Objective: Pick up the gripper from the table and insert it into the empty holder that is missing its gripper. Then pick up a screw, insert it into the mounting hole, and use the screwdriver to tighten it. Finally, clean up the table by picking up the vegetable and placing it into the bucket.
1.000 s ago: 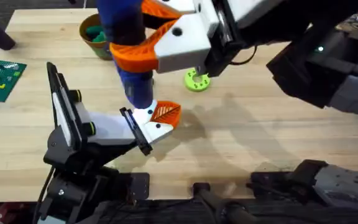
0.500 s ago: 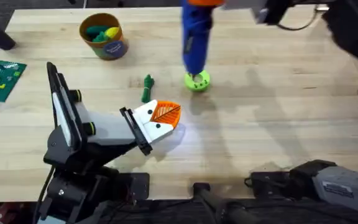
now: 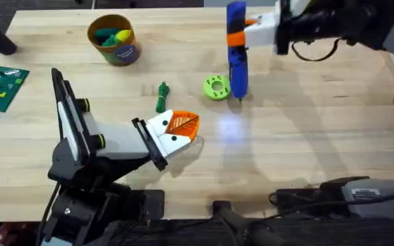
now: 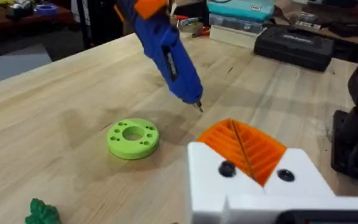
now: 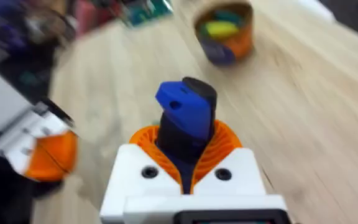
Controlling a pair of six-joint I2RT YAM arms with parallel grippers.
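I'm seeing the right gripper (image 3: 252, 33) clamping the screwdriver (image 3: 237, 51), tip hanging beside the green disc (image 3: 216, 87). Left jaws: closed. The vegetable (image 3: 161, 97) is lying on the table (image 3: 306, 143).

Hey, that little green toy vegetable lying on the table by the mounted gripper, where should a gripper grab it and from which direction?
Probably from straight above, fingers closing across the middle of the vegetable. It lies flat on the table, slender and running away from the arms' bases, so its long sides are open. The mounted gripper sits just nearer its near end, so avoid a low approach from there.
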